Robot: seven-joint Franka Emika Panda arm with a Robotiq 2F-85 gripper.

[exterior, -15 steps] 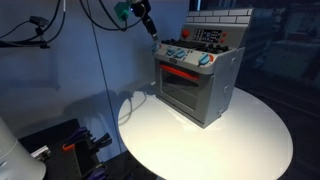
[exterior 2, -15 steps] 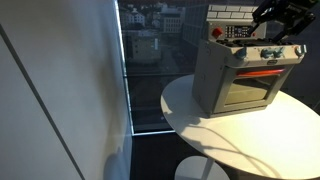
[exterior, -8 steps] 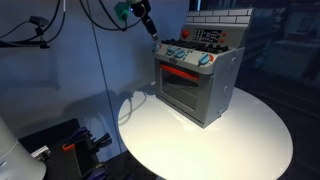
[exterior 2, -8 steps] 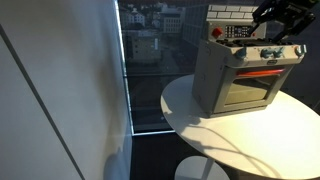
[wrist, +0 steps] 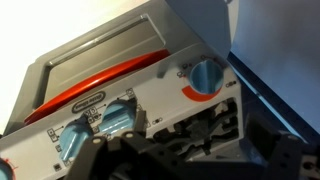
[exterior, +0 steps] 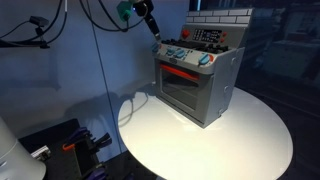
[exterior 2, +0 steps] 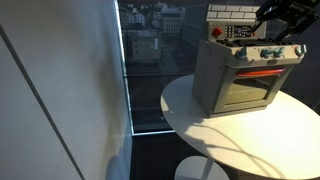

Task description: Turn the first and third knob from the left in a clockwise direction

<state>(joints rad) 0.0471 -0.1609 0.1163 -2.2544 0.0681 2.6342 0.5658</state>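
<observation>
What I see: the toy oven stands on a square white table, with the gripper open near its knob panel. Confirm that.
Not quite: the table is round, not square, as both exterior views show. The rest holds: it is white, the toy oven stands on it, and the gripper is open near the knob panel.

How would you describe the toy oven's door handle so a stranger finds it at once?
Find the round white table; a grey toy oven stands on it. Just below its row of blue knobs runs the door handle, the only red-orange bar on the front.
</observation>
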